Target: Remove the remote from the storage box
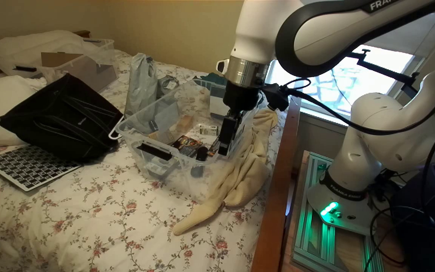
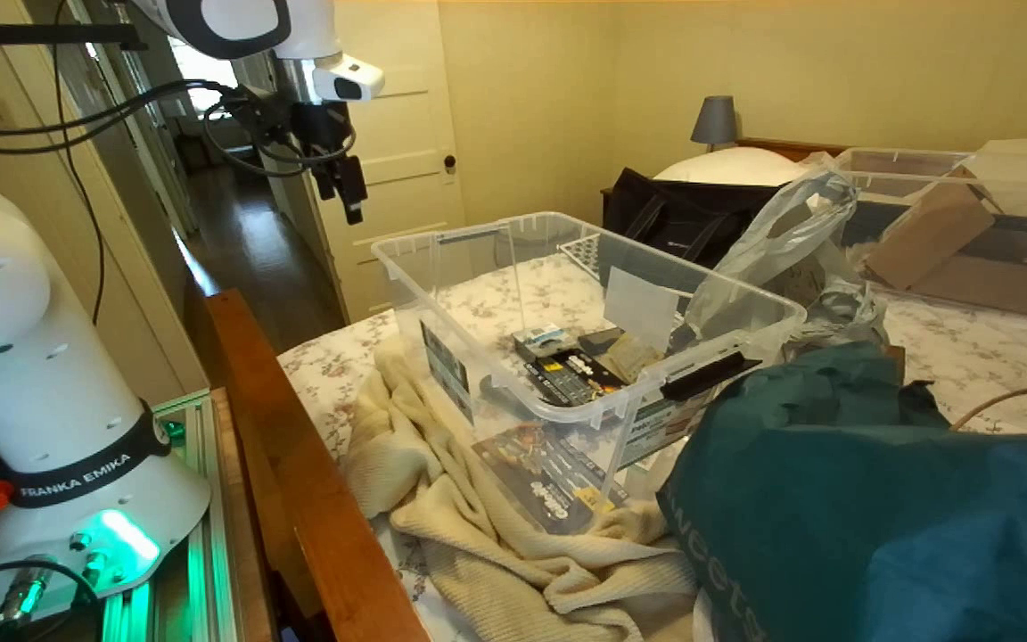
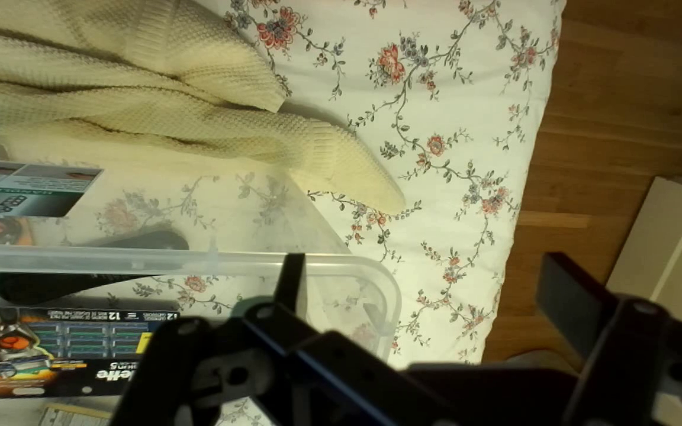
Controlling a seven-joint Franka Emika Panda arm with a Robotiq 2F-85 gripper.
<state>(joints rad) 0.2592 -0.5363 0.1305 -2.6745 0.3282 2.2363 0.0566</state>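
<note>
The storage box (image 1: 191,161) is a clear plastic bin on the bed; its rim also shows in an exterior view (image 2: 567,413) and the wrist view (image 3: 140,259). A long black object with rounded ends (image 3: 63,287), likely the remote, lies in it along the wall, partly seen through the plastic. It also shows as a dark shape in an exterior view (image 1: 201,153). My gripper (image 1: 225,143) is open and empty, its fingers pointing down. In an exterior view (image 2: 342,198) it hangs above rim height, near a box corner. In the wrist view (image 3: 424,266) one finger overlaps the rim.
A black razor package (image 3: 74,355) and small boxes lie inside the bin. A cream sweater (image 2: 451,508) lies along its side. A black bag (image 1: 66,117), grey plastic bag (image 1: 142,85) and teal bag (image 2: 852,481) stand around it. A wooden bed rail (image 1: 278,204) runs beside the robot.
</note>
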